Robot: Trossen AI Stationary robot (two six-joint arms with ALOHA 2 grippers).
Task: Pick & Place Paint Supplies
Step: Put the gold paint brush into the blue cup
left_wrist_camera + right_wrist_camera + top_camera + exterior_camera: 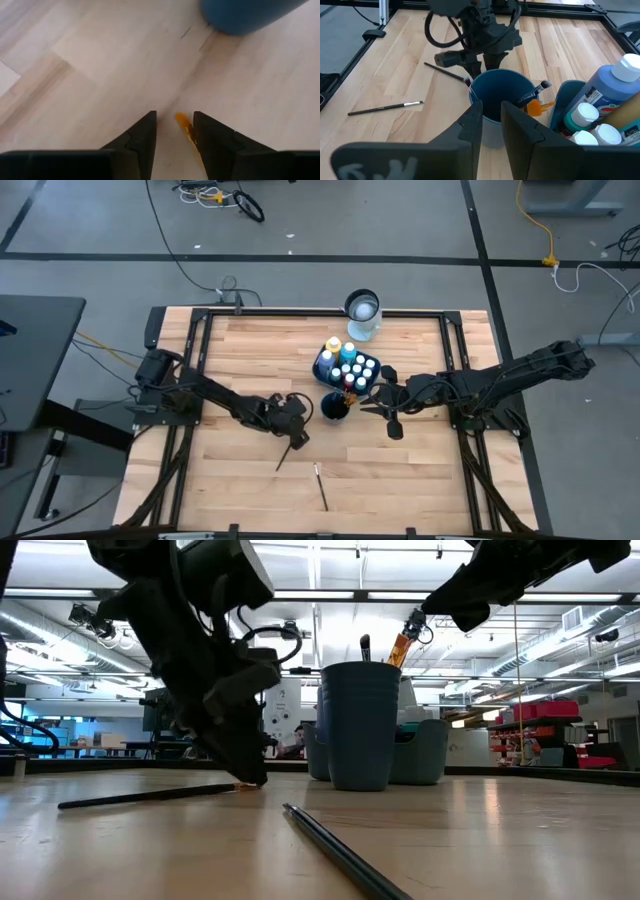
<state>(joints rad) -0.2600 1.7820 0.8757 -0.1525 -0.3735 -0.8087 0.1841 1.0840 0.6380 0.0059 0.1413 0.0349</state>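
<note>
Two brushes lie loose: left gripper (297,438) fingers spread astride one (288,453), right gripper (372,394) released above cup (335,406).

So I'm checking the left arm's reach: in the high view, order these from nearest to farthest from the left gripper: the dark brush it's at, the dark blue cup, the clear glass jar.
1. Dark brush, at the left gripper.
2. Dark blue cup, toward the table's centre.
3. Clear glass jar, at the far edge.
</note>
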